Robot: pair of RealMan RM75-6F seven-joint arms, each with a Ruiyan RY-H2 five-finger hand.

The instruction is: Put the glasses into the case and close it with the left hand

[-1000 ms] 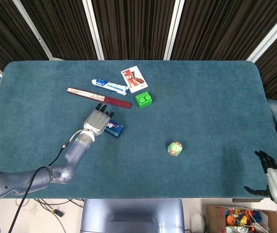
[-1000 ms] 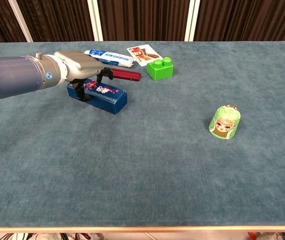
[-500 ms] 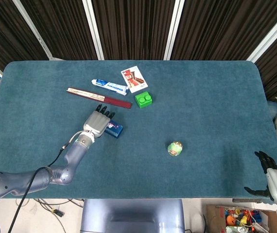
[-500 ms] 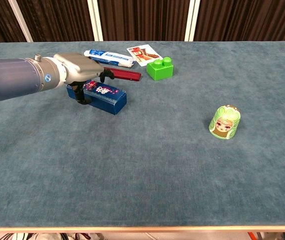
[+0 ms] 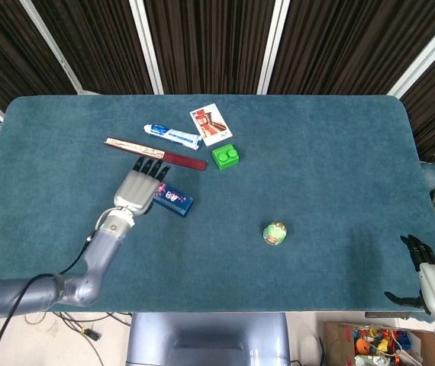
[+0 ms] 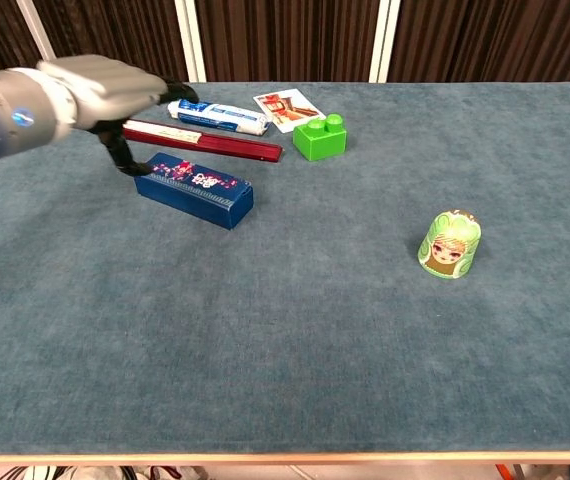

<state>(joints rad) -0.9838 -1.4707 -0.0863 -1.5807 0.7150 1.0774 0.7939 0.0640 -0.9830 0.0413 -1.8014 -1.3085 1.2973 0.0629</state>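
No legible text anywhere. Blue rectangular glasses case [image 6: 194,189] with pink and white print on lid: pattern only, no words readable. White-and-blue toothpaste tube [image 6: 219,116]: lettering present, too small to read. White card with red picture [image 6: 286,108]: marks unreadable. Green egg-shaped doll [image 6: 450,244]: painted face, no writing. Small round blue mark on left arm near wrist [image 6: 23,116]: unreadable.

Teal table [image 5: 339,152] bears case [image 6: 194,188], toothpaste [image 5: 172,136], card [image 5: 211,123], brick [image 6: 320,137], doll [image 6: 450,243].

Left hand [image 5: 136,187] raised, fingers spread; right hand [image 5: 430,278] open, idle.
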